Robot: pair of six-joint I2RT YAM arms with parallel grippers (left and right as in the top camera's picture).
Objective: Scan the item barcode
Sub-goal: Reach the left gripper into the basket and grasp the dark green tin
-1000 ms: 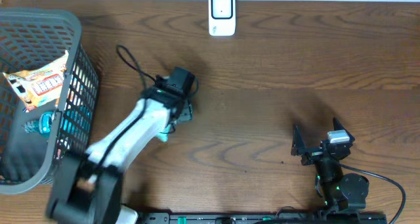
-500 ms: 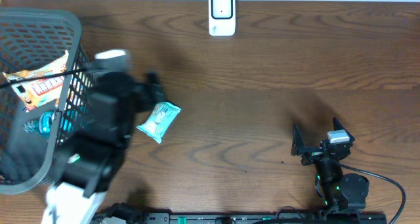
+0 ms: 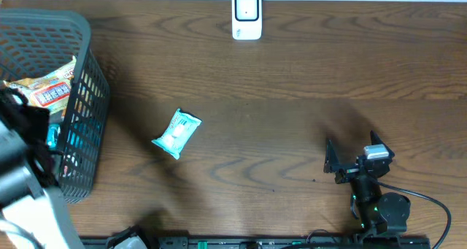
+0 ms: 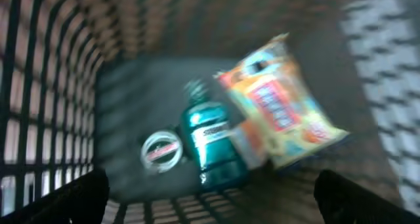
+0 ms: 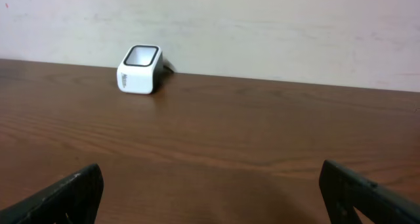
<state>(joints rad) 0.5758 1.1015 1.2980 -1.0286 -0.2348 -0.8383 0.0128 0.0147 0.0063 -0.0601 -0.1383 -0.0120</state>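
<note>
Two grippers were inspected, and both had their jaws wide apart with nothing between them. The right gripper [image 5: 210, 191] sat raised above the table [image 3: 292, 117] at its own side, facing the scanner [image 3: 246, 15], which stood at the far edge. The left gripper [image 4: 210, 188] hung over the basket [image 3: 91, 110] at the left of the table, looking down into it at a slant.

Four items lay on the basket floor. A teal bottle [image 4: 210, 145] lay on its side with a small round item [image 4: 162, 150] touching it. A colourful snack packet [image 4: 282, 112] lay tilted beside the bottle and partly over a small orange-and-white item. One small teal-and-white pouch [image 3: 176, 133] lay apart from these on the open table, between the basket and the scanner.

Judged as the nearest candidate, the bottle appeared rigid, smooth and fairly heavy for its size if it held liquid. It was likely to roll or slip, and a hold across the flat of its body, square to its length, seemed the safest. The snack packet appeared light, soft and crinkly. A pinch on a sealed edge would probably serve, though the film might fold and hide its code. No barcode could be made out on any item because the view into the basket was blurred. The basket walls left little room for the fingers [image 4: 72, 198] beside the bottle.
</note>
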